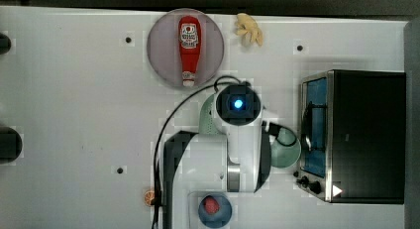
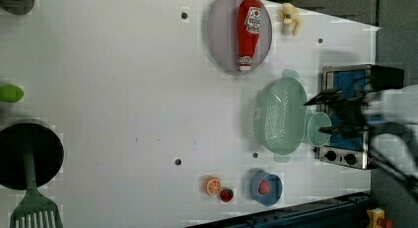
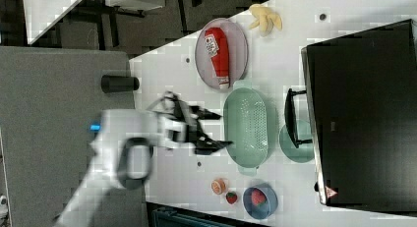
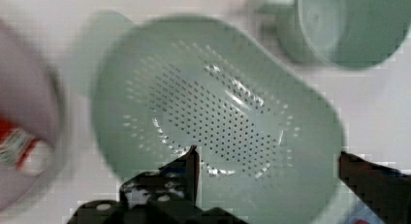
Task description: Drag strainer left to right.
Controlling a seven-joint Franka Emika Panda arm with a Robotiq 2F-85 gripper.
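Observation:
The strainer (image 2: 279,115) is a pale green oval colander with many small holes. It lies on the white table between the grey plate and the mint-green mug (image 2: 318,128). In the top view my arm covers most of the strainer (image 1: 205,115). My gripper (image 4: 267,152) hangs open over the strainer (image 4: 218,117) and holds nothing. One finger (image 4: 191,166) is over the perforated bowl, and the other shows at the rim on the blue bowl's side. In the right view the gripper (image 3: 223,130) shows beside the strainer (image 3: 246,126).
A toaster oven (image 1: 364,135) stands just beyond the mug (image 1: 286,148). A grey plate (image 1: 163,50) holds a ketchup bottle (image 1: 189,48), with a banana (image 1: 249,29) nearby. A blue bowl (image 1: 215,209) with a strawberry and an orange slice (image 1: 148,197) sit near the table's edge.

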